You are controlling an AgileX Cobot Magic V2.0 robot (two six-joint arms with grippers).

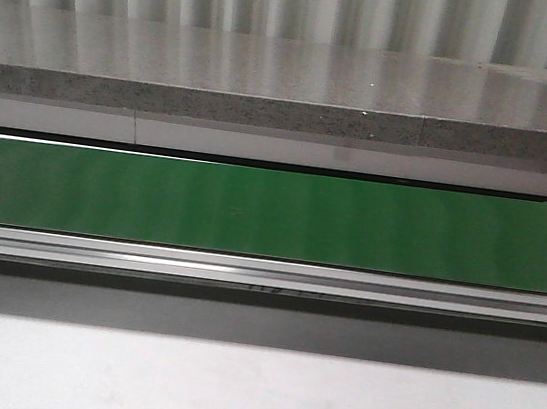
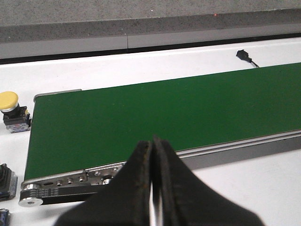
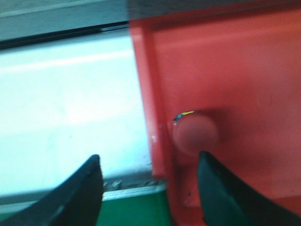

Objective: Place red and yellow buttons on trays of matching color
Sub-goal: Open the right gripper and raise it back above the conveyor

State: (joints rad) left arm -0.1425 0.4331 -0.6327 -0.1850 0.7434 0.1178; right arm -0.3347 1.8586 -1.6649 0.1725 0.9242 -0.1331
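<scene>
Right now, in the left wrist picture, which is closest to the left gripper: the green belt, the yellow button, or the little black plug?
1. Green belt, just past the shut left gripper.
2. Yellow button, beside the belt's end.
3. Black plug, beyond the belt's far edge.

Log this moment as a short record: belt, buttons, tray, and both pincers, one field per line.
belt: green conveyor belt, nothing on the stretch in view
red button: red button sits in the red tray, image blurred
yellow button: yellow button stands on the white table beside the belt's end
yellow tray: not in view
left pincer: left pincer shut, empty, above the belt's near edge
right pincer: right pincer open, above the tray's edge, holding nothing
</scene>
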